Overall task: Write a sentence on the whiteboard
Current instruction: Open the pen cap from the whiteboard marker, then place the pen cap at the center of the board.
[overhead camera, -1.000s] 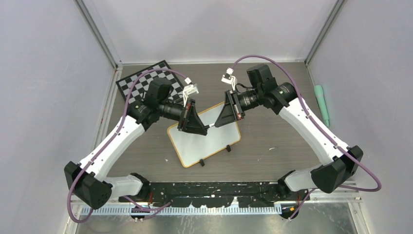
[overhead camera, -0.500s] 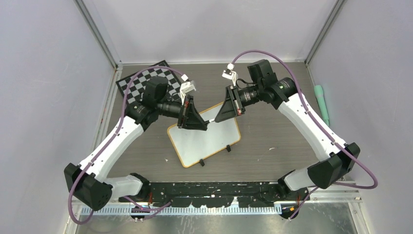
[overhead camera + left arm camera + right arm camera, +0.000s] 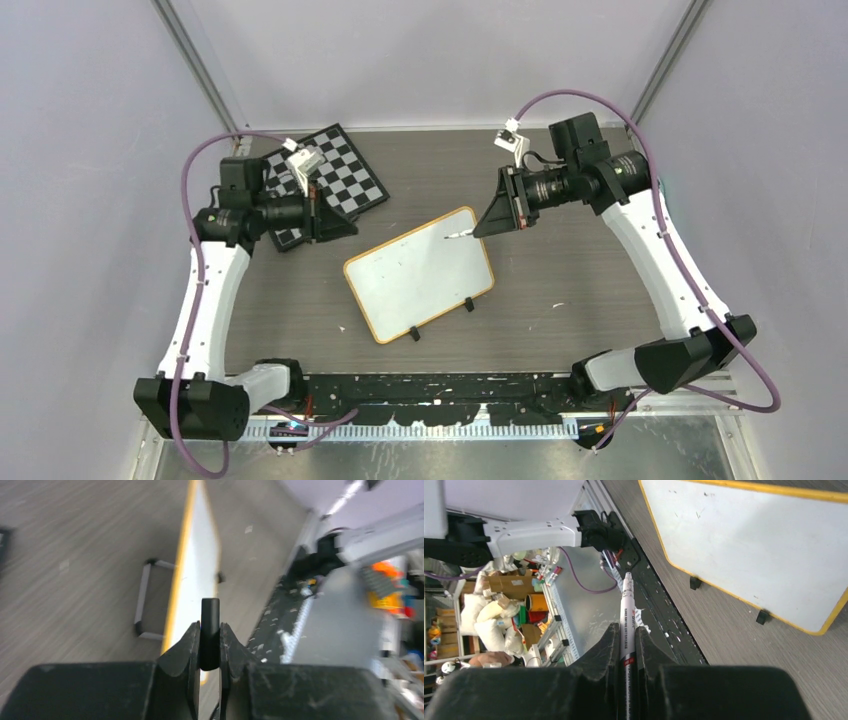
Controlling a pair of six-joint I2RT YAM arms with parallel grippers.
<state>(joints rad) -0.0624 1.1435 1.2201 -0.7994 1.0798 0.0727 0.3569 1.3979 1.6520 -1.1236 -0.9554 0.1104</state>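
arms just split: left gripper pinches the cap, right gripper pinches the uncapped marker, whiteboard blank, writing's next.

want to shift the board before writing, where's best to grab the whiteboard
Likely the bare left short edge of the whiteboard, from the left, jaws above and below the rim: it is a thin flat panel, and the near edge carries black clips.

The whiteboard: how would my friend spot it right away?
Look at the dark wooden table. The whiteboard lies near its middle. Unlike the black-and-white chessboard at the back left, it is white with an orange rim.
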